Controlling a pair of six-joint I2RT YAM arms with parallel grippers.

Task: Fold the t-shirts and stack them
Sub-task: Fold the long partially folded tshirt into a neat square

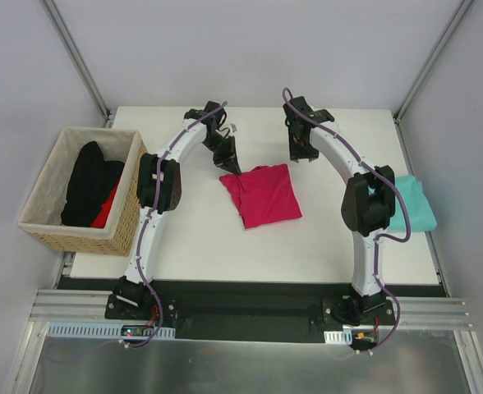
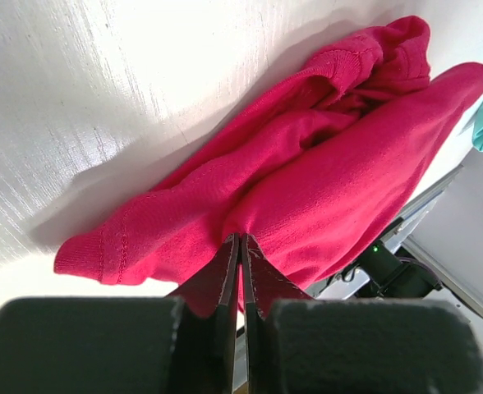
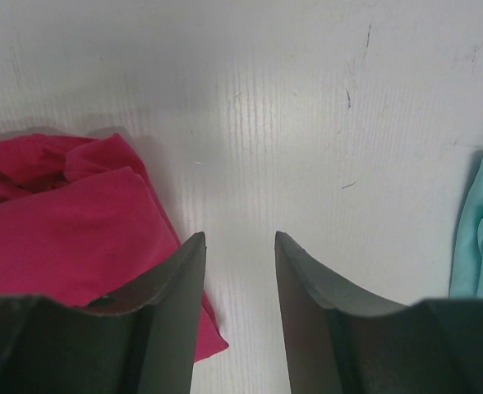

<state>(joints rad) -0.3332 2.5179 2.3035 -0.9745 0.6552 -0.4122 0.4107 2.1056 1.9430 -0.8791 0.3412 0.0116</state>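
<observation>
Crimson-pink t-shirt (image 1: 262, 194) lay folded, roughly square, near the centre of the table (image 1: 307, 246). Left gripper (image 2: 240, 240) was clamped tight on cloth at its far-left corner. Right gripper (image 3: 239, 240) hung with jaws apart over tabletop just past the far-right corner, gripping nothing. Teal t-shirt (image 1: 411, 207) sat at the right edge. Wicker basket (image 1: 77, 234) stood off the left edge.

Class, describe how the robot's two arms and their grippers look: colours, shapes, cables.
The left arm and right arm are curved white links with bulky black joints and a purple cable along each. The left gripper and right gripper each have two dark tapered fingers.
</observation>
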